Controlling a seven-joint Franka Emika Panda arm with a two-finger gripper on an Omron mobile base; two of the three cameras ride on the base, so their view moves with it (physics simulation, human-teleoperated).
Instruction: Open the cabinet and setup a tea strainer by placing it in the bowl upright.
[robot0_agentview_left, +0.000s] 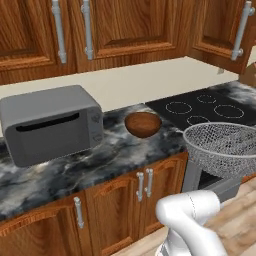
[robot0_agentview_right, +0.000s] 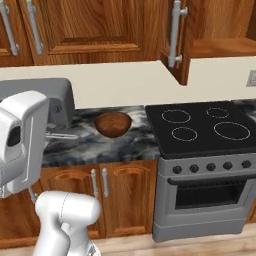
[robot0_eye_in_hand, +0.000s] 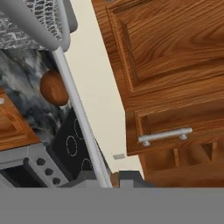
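My gripper (robot0_eye_in_hand: 109, 179) is shut on the thin metal handle of the tea strainer (robot0_eye_in_hand: 81, 118). The handle runs up the hand view to the wire-mesh basket at its top left. In the left base view the mesh basket (robot0_agentview_left: 222, 145) hangs large in the air in front of the stove, close to the camera. On the marble counter beside the stove sits the dark wooden bowl (robot0_agentview_left: 142, 124) (robot0_agentview_right: 113, 123) (robot0_eye_in_hand: 53, 87), with nothing in it and apart from the strainer. The wall cabinet's door (robot0_agentview_right: 175, 35) (robot0_eye_in_hand: 170, 127) stands open above the stove, showing its interior.
A grey microwave (robot0_agentview_left: 50, 122) (robot0_agentview_right: 52, 95) stands on the counter left of the bowl. The black stove top (robot0_agentview_left: 205, 107) (robot0_agentview_right: 200, 125) lies to the bowl's right, with the oven (robot0_agentview_right: 205, 195) below. Two shut wall doors with bar handles (robot0_agentview_left: 87, 30) hang above the microwave.
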